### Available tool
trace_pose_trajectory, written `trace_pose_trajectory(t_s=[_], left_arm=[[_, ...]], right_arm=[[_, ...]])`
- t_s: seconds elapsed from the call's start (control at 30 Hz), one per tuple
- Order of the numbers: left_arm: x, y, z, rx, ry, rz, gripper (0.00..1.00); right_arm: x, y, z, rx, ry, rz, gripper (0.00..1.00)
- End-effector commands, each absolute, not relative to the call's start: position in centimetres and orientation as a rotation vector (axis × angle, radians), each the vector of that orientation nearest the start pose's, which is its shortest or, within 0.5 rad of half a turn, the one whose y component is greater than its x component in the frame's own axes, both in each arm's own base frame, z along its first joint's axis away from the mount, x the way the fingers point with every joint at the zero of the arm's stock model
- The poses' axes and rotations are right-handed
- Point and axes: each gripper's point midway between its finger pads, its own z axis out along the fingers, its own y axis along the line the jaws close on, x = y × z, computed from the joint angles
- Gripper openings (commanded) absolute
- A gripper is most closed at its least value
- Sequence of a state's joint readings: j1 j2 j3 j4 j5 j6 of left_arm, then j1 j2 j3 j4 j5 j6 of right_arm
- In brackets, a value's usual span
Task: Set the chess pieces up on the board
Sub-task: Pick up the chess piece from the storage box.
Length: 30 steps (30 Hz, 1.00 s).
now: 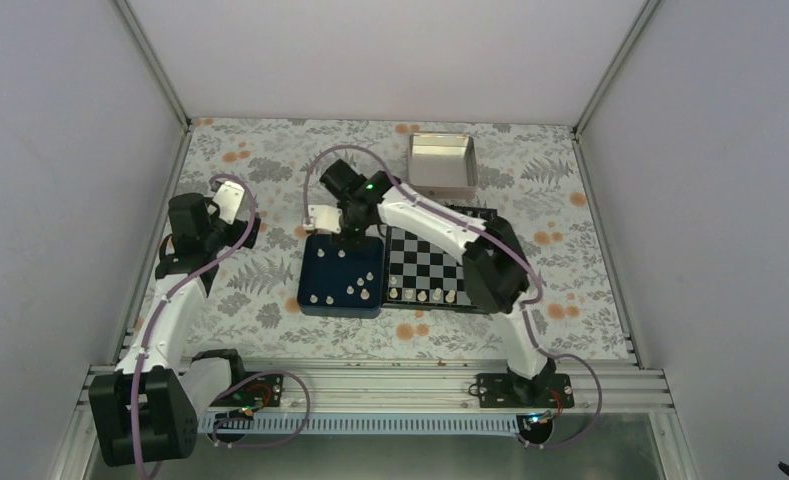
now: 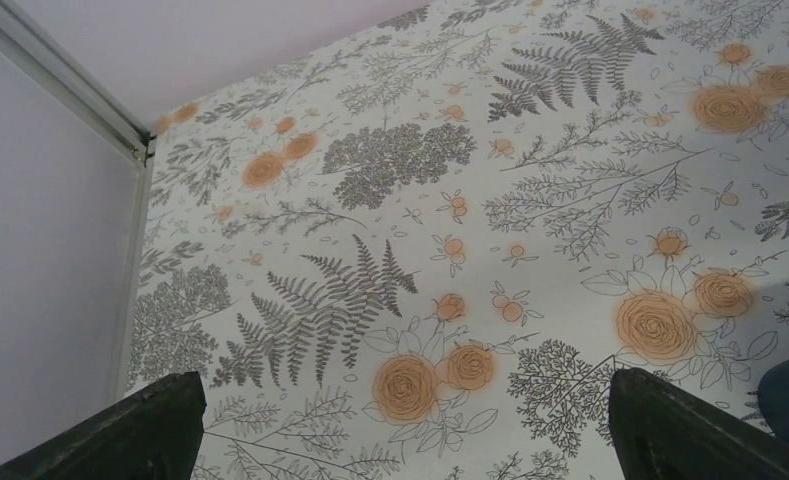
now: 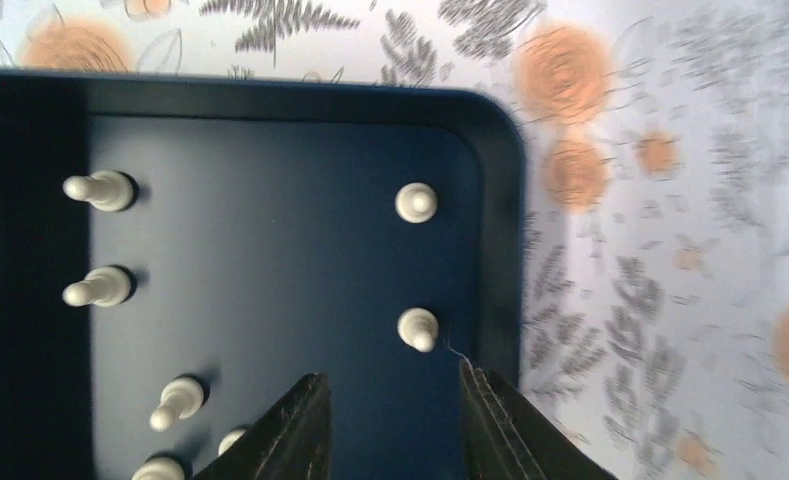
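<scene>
Chess pieces [image 3: 416,203] sit scattered in the blue tray [image 3: 270,250], left of the board [image 1: 425,262] in the top view. Hovering part-open and empty, the right pincer [image 3: 390,390] should centre over one piece before closing; the left pincer [image 2: 407,400] gapes wide, empty.

This looks like a robot test cell in a laboratory, not a home. Plain white panels [image 1: 50,150] held in an aluminium frame [image 1: 154,65] close the flower-printed bench [image 1: 260,150] on three sides. A left arm [image 1: 165,320] and a right arm [image 1: 430,215] are bolted to a metal rail [image 1: 370,380] at its near edge.
</scene>
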<state>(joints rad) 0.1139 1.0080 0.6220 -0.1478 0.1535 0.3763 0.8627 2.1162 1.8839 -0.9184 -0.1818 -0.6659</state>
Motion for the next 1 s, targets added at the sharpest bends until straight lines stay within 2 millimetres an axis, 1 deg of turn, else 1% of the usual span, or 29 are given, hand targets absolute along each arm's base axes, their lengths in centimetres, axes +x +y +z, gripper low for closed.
trace_pose_trajectory(t_s=[0.0, 0.27, 0.4, 0.57, 0.7, 0.83, 0.97], left_arm=[[33.8, 1.1, 17.9, 0.36, 2.052, 0.11, 1.0], [33.8, 1.1, 18.1, 0.359, 2.046, 0.109, 1.0], [33.8, 1.1, 18.0, 0.361, 2.046, 0.108, 1.0], [33.8, 1.0, 18.1, 0.363, 2.042, 0.107, 1.0], [33.7, 1.0, 18.2, 0.365, 2.039, 0.104, 1.0], [33.7, 0.9, 18.2, 0.367, 2.039, 0.098, 1.0], [33.7, 0.9, 18.1, 0.37, 2.039, 0.093, 1.0]], right_arm=[[31.0, 41.3, 9.9, -1.981, 1.943, 0.258, 0.35], [32.1, 42.6, 7.1, -1.99, 1.939, 0.204, 0.35], [31.9, 43.6, 6.7, -1.988, 1.919, 0.246, 0.35], [31.1, 45.1, 6.0, -2.014, 1.901, 0.316, 0.38], [31.3, 45.9, 5.2, -2.012, 1.894, 0.284, 0.4], [31.8, 46.7, 5.4, -1.978, 1.872, 0.278, 0.43], [32.0, 47.0, 5.2, -1.977, 1.867, 0.268, 0.43]])
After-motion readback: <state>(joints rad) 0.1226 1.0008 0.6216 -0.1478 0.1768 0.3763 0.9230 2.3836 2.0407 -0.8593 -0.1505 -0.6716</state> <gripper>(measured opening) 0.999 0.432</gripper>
